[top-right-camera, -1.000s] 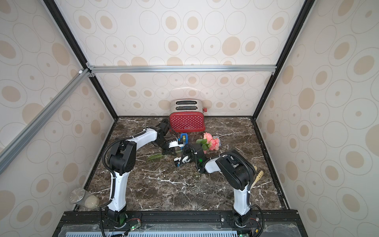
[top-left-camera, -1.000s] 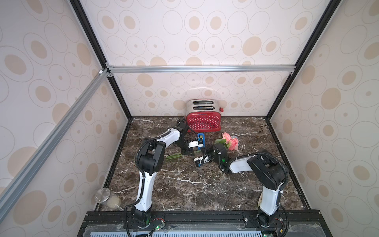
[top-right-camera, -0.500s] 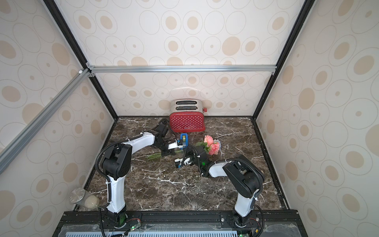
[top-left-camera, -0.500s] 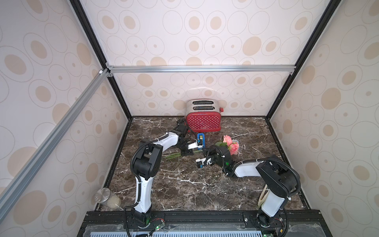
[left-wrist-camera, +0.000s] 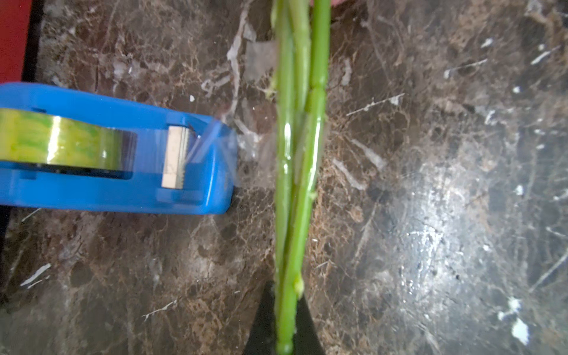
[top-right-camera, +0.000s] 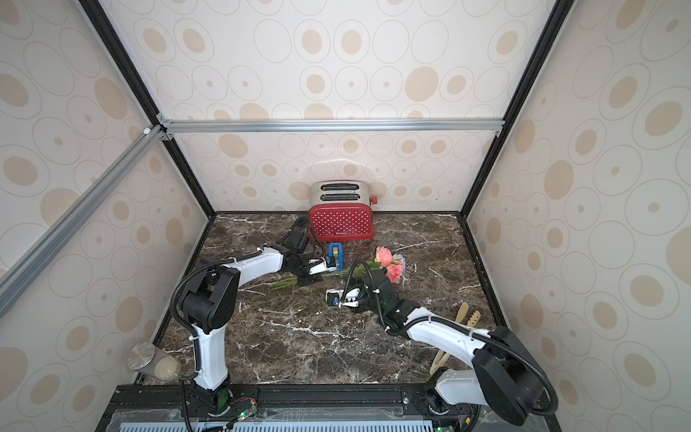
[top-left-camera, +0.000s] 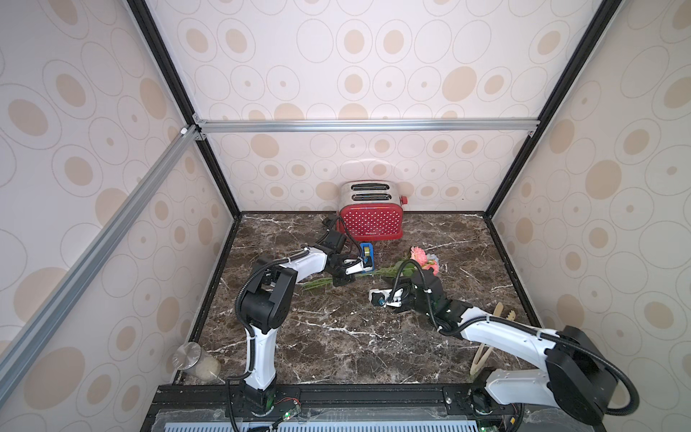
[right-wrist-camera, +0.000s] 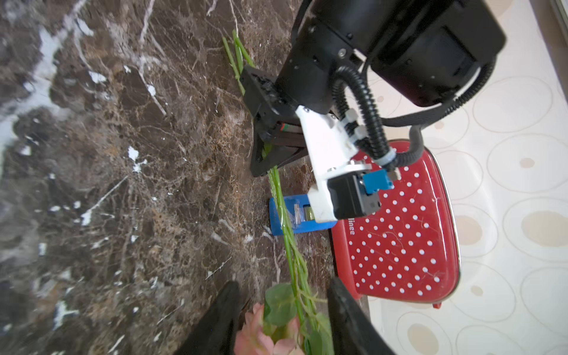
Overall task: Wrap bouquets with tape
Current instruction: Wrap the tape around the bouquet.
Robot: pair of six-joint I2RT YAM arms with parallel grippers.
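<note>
The bouquets are one bunch (top-left-camera: 389,270) (top-right-camera: 351,270) lying on the marble, pink blooms to the right, green stems (left-wrist-camera: 295,159) to the left. My left gripper (left-wrist-camera: 284,307) (top-left-camera: 342,279) is shut on the stems. Just behind it stands the tape (left-wrist-camera: 58,140) in its blue dispenser (top-left-camera: 367,255) (top-right-camera: 336,255). A clear strip runs from the cutter onto the stems. My right gripper (right-wrist-camera: 281,295) (top-left-camera: 400,286) is open. Its fingers (right-wrist-camera: 221,316) stand either side of the leaves and pink blooms (right-wrist-camera: 264,335) without touching them.
A red polka-dot toaster (top-left-camera: 370,222) (top-right-camera: 342,223) (right-wrist-camera: 399,233) stands at the back wall, close behind the dispenser. Wooden tongs (top-left-camera: 490,336) (top-right-camera: 454,338) lie at the front right. A lidded jar (top-left-camera: 196,363) lies in the front left corner. Patterned walls enclose three sides.
My right gripper has opened and let go of the bouquet, and its arm has risen and drawn slightly right. The left gripper still holds the stems by the dispenser.
</note>
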